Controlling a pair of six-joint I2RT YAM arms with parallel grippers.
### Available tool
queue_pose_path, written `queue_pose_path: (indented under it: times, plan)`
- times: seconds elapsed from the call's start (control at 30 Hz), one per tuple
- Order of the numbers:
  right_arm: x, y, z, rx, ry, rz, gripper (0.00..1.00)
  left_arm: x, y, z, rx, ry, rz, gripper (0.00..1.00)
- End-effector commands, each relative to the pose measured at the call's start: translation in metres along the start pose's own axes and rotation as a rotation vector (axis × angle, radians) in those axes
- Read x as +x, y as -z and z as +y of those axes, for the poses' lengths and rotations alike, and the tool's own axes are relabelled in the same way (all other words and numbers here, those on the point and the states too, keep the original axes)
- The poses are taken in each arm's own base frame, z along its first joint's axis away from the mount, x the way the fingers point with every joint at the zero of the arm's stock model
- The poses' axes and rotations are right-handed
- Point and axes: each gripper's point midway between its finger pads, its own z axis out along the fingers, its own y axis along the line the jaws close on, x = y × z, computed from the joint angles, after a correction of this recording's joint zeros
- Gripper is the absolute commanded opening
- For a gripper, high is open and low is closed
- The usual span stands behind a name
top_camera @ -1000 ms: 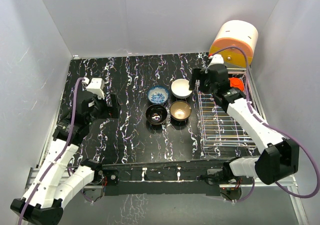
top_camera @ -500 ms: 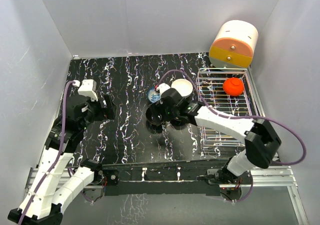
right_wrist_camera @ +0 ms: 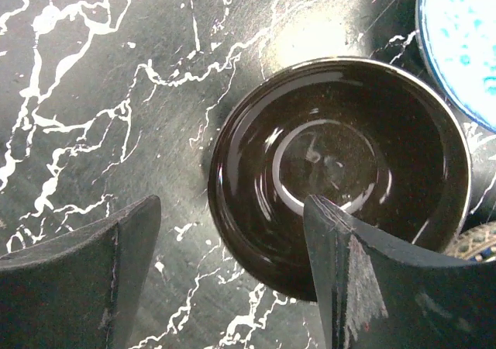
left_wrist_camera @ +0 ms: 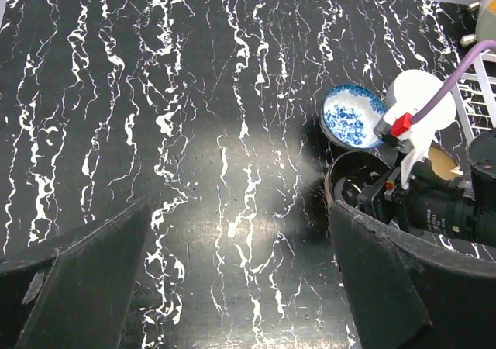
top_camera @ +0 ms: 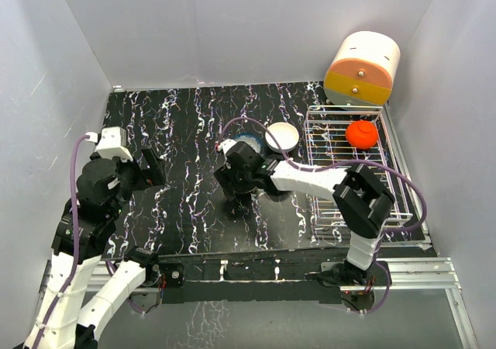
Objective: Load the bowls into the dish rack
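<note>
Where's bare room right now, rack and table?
Free: dish rack nearer than the red bowl in its far corner; table between left claw and black bowl. Crowded: around that bowl, right claw open over it, blue-and-white bowl and white bowl alongside.

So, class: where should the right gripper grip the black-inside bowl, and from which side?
Pinch the rim of the black-inside bowl from above, one finger inside, one outside: it sits upright, mouth up. Use the rim farthest from the blue-patterned bowl close beside it; the open right gripper straddles that edge.
</note>
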Motion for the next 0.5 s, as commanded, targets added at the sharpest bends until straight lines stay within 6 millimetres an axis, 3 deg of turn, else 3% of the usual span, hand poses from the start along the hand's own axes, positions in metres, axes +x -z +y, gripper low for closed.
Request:
queue_pose_path:
  times: [0.0,0.23,0.4,0.47]
  plan:
    - [-0.026,-0.013,0.003,0.005,0.052,-0.062,0.74,0.001,0.004,0.007,-0.033,0.001,-0.002,0.97]
    - [-0.015,-0.027,-0.001,0.063,0.076,-0.033,0.59,-0.001,0.007,0.01,-0.046,0.0,-0.018,0.97]
    - [-0.014,-0.028,0.003,0.086,0.093,-0.034,0.28,0.0,0.007,0.012,-0.051,-0.002,-0.017,0.97]
    - [-0.014,-0.026,0.006,0.085,0.097,-0.037,0.21,0.0,0.007,0.012,-0.053,-0.003,-0.018,0.97]
